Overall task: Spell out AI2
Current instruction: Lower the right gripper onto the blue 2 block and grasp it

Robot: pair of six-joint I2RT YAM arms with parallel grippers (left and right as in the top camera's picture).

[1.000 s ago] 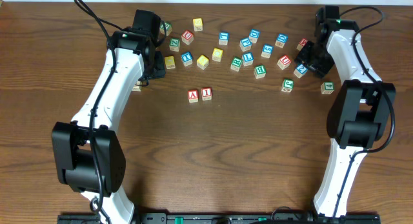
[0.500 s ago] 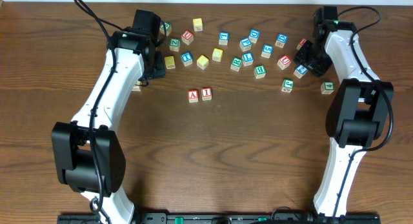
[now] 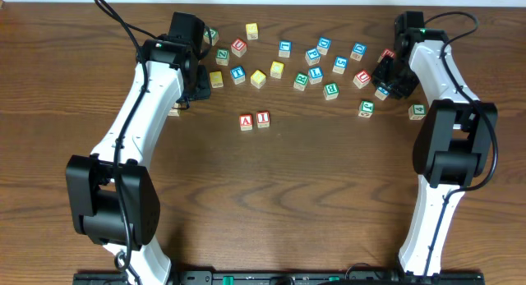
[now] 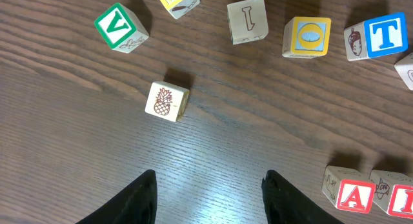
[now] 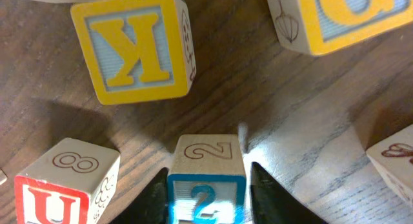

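Flanking the blue "2" block (image 5: 206,182), right end effector (image 5: 205,192).

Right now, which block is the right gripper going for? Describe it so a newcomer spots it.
Follow the right arm to the right gripper at the right end of the scattered blocks. The "2" block sits between its fingers, apart from the yellow K block and beside the red U block. It alone has a blue-framed 2.

Two arms, white link shells with black joint housings and black bases. Black cables looped near each wrist. Green indicator light on the right arm (image 3: 433,88) wrist. Left arm (image 3: 136,121) matching. Black, tapered gripper fingers (image 4: 143,198) in both wrist views.
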